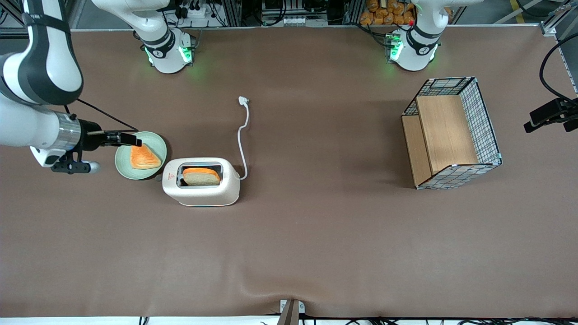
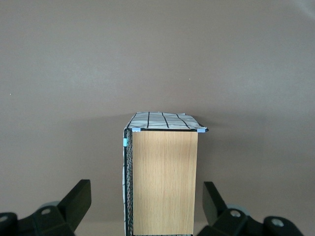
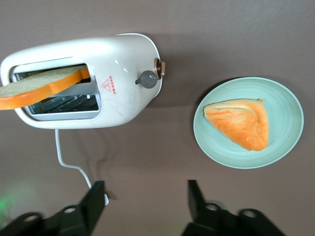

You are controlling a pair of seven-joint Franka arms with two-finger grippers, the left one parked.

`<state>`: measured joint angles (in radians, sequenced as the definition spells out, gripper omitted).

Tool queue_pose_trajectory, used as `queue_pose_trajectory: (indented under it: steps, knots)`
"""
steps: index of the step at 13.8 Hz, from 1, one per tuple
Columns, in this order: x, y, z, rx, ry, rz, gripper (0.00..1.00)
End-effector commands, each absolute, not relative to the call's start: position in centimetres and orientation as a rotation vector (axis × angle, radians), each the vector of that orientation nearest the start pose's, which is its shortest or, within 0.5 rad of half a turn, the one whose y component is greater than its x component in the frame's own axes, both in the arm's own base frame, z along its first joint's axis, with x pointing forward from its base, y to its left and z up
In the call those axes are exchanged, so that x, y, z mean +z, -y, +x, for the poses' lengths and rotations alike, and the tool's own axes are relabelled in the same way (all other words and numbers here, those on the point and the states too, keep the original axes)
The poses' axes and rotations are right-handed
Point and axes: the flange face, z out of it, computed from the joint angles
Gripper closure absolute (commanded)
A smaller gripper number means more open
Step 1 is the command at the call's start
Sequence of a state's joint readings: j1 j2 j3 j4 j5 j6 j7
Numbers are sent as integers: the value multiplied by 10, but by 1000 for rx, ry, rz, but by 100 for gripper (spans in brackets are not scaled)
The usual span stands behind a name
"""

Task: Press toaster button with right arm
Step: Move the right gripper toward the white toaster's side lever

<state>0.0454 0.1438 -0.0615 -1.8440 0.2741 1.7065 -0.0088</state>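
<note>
While the right arm (image 1: 36,131) hangs near the working arm's end of the desk (image 1: 316,243), its fingers (image 3: 96,196) spread apart and empty above the green plate (image 1: 156,144), the toaster (image 1: 201,183) sits just beside that plate, its button (image 3: 146,79) untouched.

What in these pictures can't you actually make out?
- Front view: toaster button too small to show whether pressed.
- Bread slice: lower part hidden inside the toaster.
- Left wrist view: basket inside hidden by its wooden panel.
- Front view: open pincer hovers over the plate; right arm cut off by the edge.
</note>
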Motion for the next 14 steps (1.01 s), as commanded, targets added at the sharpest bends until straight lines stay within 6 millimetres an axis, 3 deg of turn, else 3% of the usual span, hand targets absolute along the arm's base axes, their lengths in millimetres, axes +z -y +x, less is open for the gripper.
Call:
queue_pose_trajectory:
  steps: [1, 6, 14]
  knots:
    - [417, -27, 574, 395, -127, -2833, 100]
    - [390, -43, 590, 329, -98, -2848, 100]
    - [357, -44, 598, 358, -159, -2795, 100]
